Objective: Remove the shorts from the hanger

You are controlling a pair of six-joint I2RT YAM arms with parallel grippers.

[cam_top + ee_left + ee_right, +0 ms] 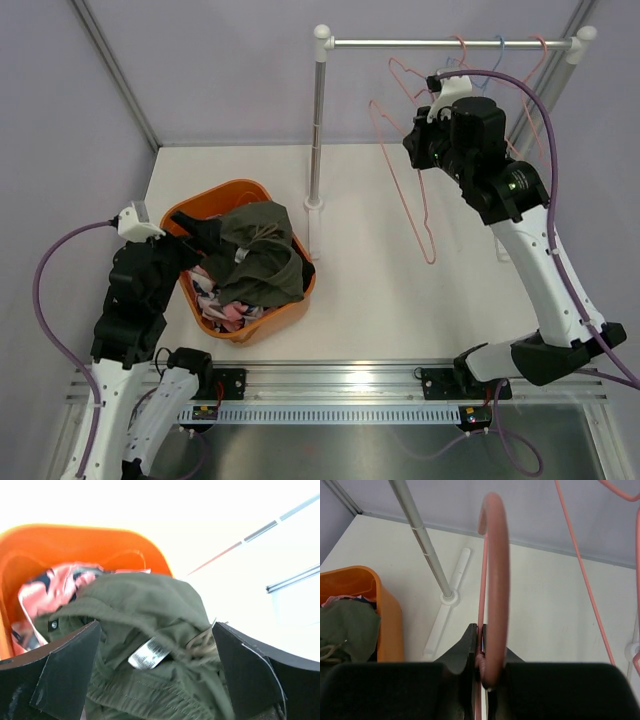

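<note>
Your left hand (155,645) gapes over the olive shorts (265,255), lying on top in the orange basket (240,188) by the worktop's (380,300) left edge. Your right hand (481,645) clamps the bare pink hanger (496,580) near the far-right corner; no hanger carries shorts, so removal looks done.

Basket (236,186): solid orange. Olive shorts (268,262): plain olive green, with a white-grey printed label (148,653). Black shorts (208,234): plain black. Pink shorts (47,587): salmon pink with dark and white patterning. Pink hanger (496,580): salmon pink. Blue hanger (502,46): pale blue. Rail (440,43): silver, white end caps. Surface (400,300): white. Cable (40,290): purple.
</note>
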